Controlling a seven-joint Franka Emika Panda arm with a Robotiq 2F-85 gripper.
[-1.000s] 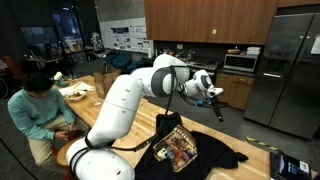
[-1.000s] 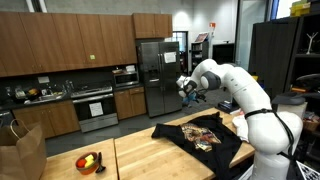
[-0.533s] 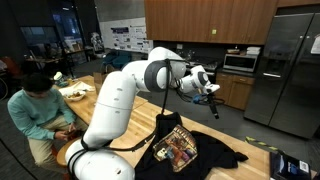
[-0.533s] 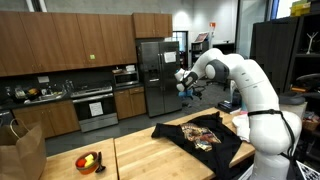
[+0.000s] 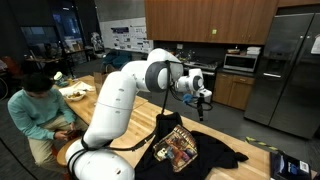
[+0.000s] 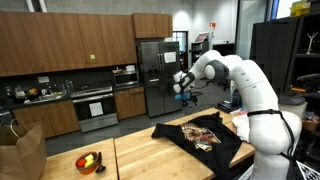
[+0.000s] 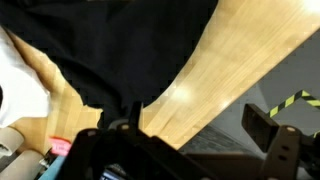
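At the left of an exterior view a person sits at the wooden table. Further right the black T-shirt (it has a colourful print on the front) lies spread on this table. Above it the gripper hangs in the air, well apart from the cloth. Its jaws stand wide apart and hold nothing. In the wrist view the cloth fills the left part.
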